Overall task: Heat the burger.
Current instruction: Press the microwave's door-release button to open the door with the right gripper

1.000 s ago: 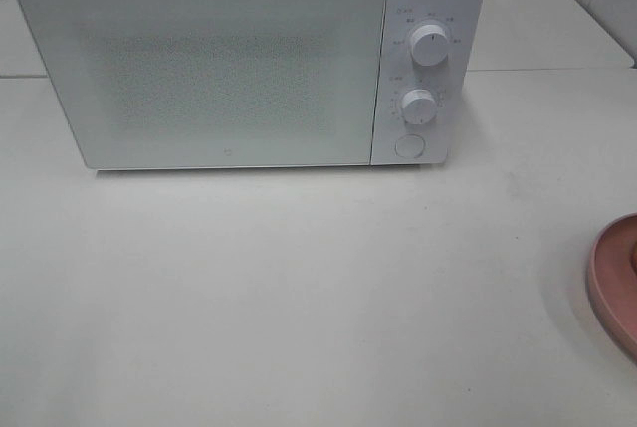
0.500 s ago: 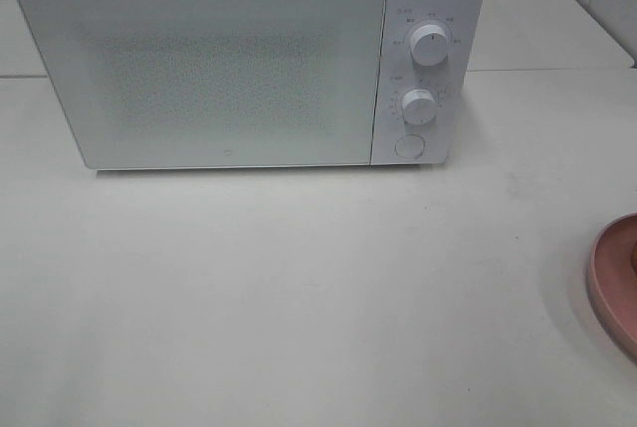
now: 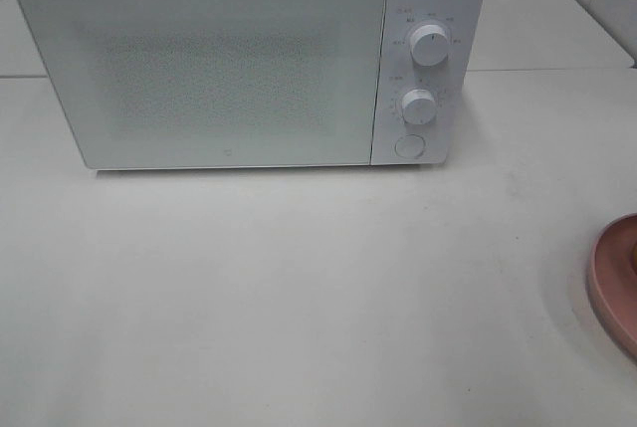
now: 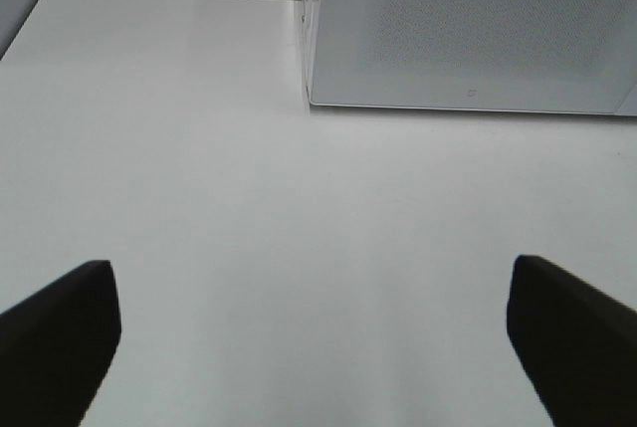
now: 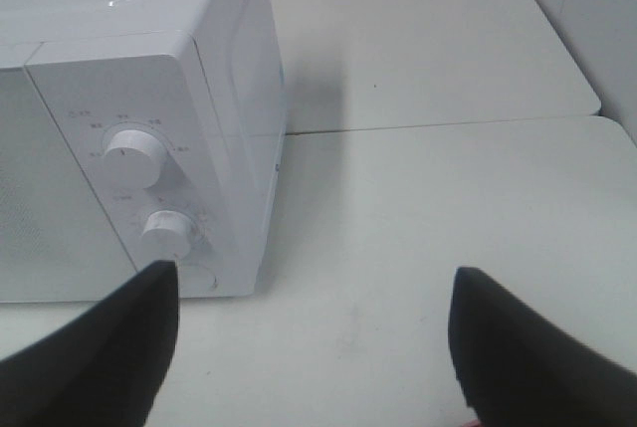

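Note:
Only a sliver of the burger shows, on the plate at the right edge of the high view. A white microwave (image 3: 239, 64) stands at the back of the table with its door shut; its two dials (image 3: 428, 46) and a round button are on its right panel. It also shows in the left wrist view as a microwave corner (image 4: 468, 39) and in the right wrist view as the microwave (image 5: 149, 168) control side. My left gripper (image 4: 314, 347) hangs open over bare table in front of the microwave. My right gripper (image 5: 314, 347) is open over the table to the right of the microwave. Neither gripper holds anything.
A pink plate (image 3: 617, 283) pokes in at the right edge of the high view, only its rim showing. White table (image 3: 299, 288) spreads in front of the microwave. A second table section (image 5: 428, 39) lies behind, beyond a seam.

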